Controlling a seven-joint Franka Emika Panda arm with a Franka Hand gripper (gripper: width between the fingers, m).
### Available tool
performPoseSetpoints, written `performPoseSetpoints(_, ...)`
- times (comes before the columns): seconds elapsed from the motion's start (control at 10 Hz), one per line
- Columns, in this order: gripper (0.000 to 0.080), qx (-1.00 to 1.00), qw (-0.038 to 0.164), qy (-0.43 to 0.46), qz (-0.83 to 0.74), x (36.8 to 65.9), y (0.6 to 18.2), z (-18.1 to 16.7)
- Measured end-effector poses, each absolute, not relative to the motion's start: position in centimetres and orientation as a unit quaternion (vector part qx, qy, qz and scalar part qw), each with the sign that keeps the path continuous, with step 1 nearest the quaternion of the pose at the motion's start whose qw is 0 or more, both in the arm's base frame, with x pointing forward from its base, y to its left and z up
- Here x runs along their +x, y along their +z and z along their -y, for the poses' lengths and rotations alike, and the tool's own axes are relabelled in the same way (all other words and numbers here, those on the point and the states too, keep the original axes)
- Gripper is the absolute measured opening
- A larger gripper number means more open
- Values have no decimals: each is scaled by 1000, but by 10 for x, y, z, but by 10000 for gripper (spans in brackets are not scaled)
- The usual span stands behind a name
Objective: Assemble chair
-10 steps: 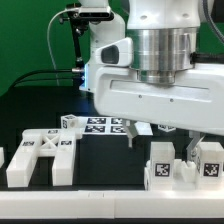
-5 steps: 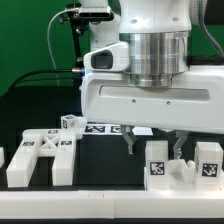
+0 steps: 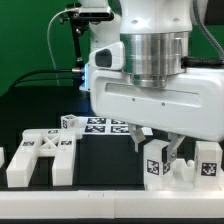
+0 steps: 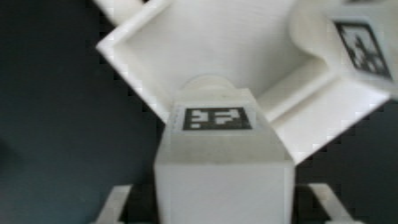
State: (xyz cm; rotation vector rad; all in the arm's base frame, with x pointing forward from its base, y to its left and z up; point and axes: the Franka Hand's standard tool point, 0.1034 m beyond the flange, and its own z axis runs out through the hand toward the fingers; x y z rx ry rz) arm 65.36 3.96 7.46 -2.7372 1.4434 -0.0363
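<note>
My gripper (image 3: 157, 150) reaches down at the exterior view's right, shut on a white chair bar (image 3: 154, 168) that carries a square tag. The bar stands upright, turned slightly, between the two fingers. In the wrist view the same bar (image 4: 222, 150) fills the middle, tag facing the camera, with a finger on each side of it at the gripper (image 4: 221, 206). Behind it lies a larger angled white chair piece (image 4: 187, 50). A second tagged white block (image 3: 208, 160) stands just to the right of the held bar.
A big white chair panel with cut-outs (image 3: 40, 160) lies at the exterior view's left, with a small tagged cube (image 3: 70, 122) behind it. The marker board (image 3: 104, 125) lies flat mid-table. Another white piece (image 3: 2, 160) shows at the left edge.
The jaws have closed from wide open onto the bar. The arm barely moved, and the bar is now turned slightly and sits a little further left than before.
</note>
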Motion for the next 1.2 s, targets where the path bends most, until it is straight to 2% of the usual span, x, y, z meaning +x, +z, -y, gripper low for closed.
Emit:
performPoseSetpoints(0.2,284,-776,25,-6,-630,653,74,-38)
performPoseSetpoints(0.4,284,-667,36,6,-744,652,74,-39)
performPoseSetpoints(0.6,285,-620,30,14,-784,651,74,-38)
performPoseSetpoints(0.7,287,-597,21,17,-802,647,74,-36)
performPoseSetpoints(1.0,288,-598,21,16,-801,647,74,-36)
performPoseSetpoints(1.1,537,-599,21,16,-800,648,74,-36)
performPoseSetpoints(1.2,537,-609,26,14,-793,649,81,-40)
